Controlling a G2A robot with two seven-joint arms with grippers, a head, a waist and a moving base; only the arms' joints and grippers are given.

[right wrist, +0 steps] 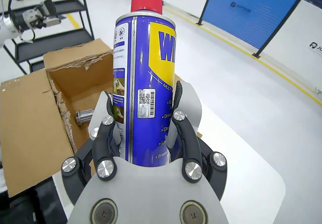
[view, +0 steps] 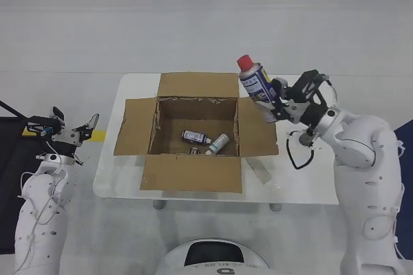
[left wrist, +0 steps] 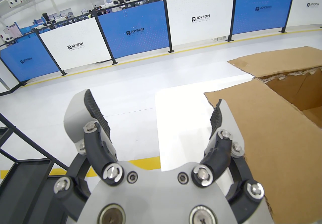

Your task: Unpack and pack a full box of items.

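Spray can [view: 258, 82], blue and yellow body with a red cap: held in the air over the right flap [view: 256, 130] of the cardboard box [view: 193, 175], toward the table's [view: 296, 185] far edge, tilted. Right gripper [view: 279, 103] is clamped on its lower body.

Risk: the grip sits low on a smooth cylinder, so the can may pivot or slip. A low swing could also catch the flap.

Box, flaps out, mid-table. Contents:
- dark bottle [view: 195, 137]
- white bottle [view: 219, 144]
- one small item [view: 194, 150], can't identify

Left gripper [view: 72, 127]: jaws apart, empty, beyond the table's left edge.
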